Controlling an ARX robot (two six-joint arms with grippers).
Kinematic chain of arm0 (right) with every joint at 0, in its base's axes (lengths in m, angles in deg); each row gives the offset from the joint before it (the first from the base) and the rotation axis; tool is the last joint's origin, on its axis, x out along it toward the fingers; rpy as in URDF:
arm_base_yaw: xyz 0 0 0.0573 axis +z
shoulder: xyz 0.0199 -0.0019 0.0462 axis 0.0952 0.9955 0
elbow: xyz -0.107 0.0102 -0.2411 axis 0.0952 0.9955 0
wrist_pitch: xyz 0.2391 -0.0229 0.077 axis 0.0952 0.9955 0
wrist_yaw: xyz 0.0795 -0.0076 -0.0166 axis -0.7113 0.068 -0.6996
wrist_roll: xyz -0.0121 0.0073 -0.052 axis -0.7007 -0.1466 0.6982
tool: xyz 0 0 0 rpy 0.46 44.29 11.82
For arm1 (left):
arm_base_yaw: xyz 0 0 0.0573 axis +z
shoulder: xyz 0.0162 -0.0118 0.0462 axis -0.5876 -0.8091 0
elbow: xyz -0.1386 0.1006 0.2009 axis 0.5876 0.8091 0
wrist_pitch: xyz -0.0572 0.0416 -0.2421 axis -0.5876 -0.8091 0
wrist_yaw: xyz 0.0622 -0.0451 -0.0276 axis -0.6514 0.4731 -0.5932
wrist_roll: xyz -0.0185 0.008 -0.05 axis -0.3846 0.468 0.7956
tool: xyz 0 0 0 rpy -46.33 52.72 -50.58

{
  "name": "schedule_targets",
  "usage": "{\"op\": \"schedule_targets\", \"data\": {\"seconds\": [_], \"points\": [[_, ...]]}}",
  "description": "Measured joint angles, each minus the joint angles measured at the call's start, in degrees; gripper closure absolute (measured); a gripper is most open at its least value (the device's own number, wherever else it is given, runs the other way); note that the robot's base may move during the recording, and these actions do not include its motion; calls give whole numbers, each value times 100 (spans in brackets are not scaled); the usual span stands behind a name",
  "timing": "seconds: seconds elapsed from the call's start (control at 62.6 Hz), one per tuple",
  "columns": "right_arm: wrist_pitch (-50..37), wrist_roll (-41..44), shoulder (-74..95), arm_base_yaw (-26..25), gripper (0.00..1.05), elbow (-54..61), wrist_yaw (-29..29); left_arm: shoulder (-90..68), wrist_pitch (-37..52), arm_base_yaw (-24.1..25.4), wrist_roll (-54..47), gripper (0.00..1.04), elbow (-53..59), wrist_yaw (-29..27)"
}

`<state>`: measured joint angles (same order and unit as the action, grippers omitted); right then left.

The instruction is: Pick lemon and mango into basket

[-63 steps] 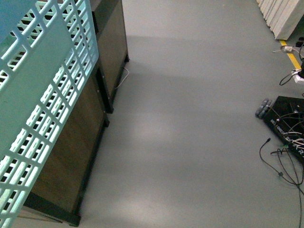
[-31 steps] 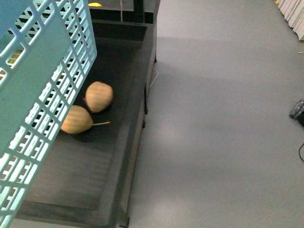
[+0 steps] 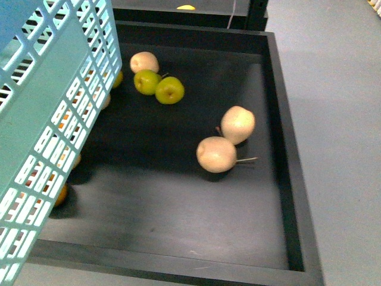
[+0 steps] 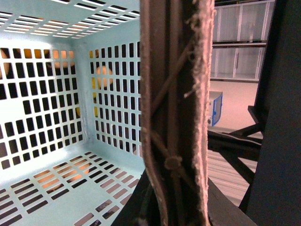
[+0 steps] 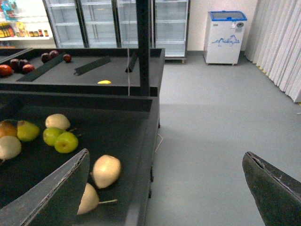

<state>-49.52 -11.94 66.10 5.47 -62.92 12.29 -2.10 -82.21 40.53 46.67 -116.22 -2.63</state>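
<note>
- Front view: one basket (image 3: 53, 107) fills the left of the frame, tilted and raised over the left side of the black table (image 3: 178, 202).
  - On the table are two pears (image 3: 216, 154), touching, at centre right. Two green apples (image 3: 169, 90), also touching, sit at upper centre, with one pale round fruit (image 3: 144, 61) just beside them.
  - Orange patches (image 3: 59, 193) show through the basket's slots at lower left. They are too hidden to name as lemon or mango.
  - One small yellow fruit (image 3: 186, 7) at the top edge lies on a farther table and may be the lemon.
  - A lemon is probably light, firm and apt to roll, so it is best pinched across its middle. A mango is likely heavier, smooth and easily bruised, so it is best taken across its narrow width at mid-length.
  - No end effector is in view.
- Left wrist view: the brown ribbed handle (image 4: 174, 113) runs down the middle of the frame.
  - The left end effector (image 4: 188, 207) appears clamped on the handle.
  - The basket looks light and stiff, and likely to swing from the handle.
  - Its inside, at left, holds no fruit.
- Right wrist view: the right end effector (image 5: 165, 155) is spread wide and empty, with one finger at lower left and one at lower right.
  - At left are three green apples and two pears.
  - The single yellow fruit lies at upper left, well apart from them.
  - About five dark fruits (image 5: 45, 57) are farther off.
</note>
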Motion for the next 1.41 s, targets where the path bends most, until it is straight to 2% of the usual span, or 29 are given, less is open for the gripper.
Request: {"op": "schedule_targets", "data": {"seconds": [1.406], "points": [[0,-2,4,0,9,0,9,-4,-7,2,-2,98,-2,-4]]}}
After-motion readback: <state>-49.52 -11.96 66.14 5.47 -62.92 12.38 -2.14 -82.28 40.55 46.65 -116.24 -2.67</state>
